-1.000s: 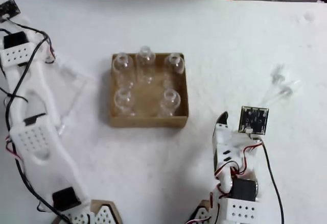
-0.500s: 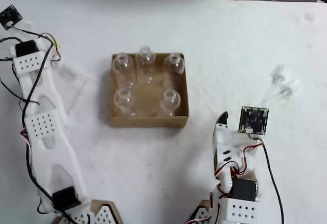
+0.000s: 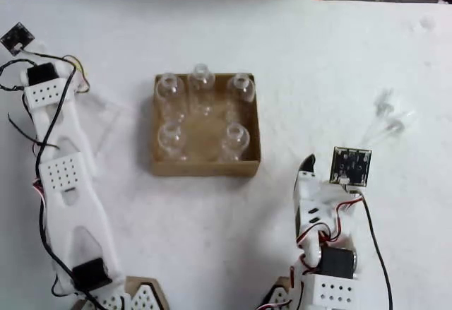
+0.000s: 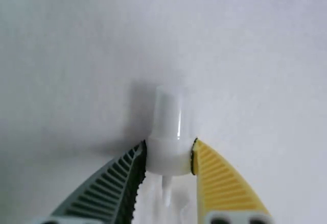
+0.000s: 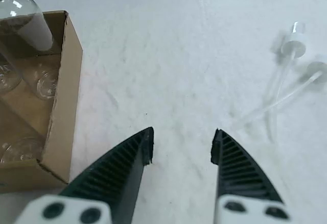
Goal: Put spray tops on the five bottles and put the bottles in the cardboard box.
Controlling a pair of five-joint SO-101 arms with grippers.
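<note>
A cardboard box (image 3: pixel 205 169) in the middle of the table holds several clear bottles (image 3: pixel 201 80) with bare necks. My left gripper (image 4: pixel 168 150) is shut on a white spray top (image 4: pixel 168 127) by its collar, the cap pointing away over the white table. The left arm (image 3: pixel 60 176) runs along the table's left side. My right gripper (image 5: pixel 181 145) stands open over bare table, right of the box (image 5: pixel 61 96) and short of two loose spray tops (image 5: pixel 292 43). In the high view the right gripper (image 3: pixel 308 172) sits near the box's front right corner.
Two loose spray tops (image 3: pixel 388 116) with long clear tubes lie at the right of the table. Faint clear tubes (image 3: pixel 99 112) lie between the left arm and the box. A dark edge runs along the table's far side.
The left arm has straightened, and its wrist has shifted slightly right and nearer. The right arm and the box have not moved.
</note>
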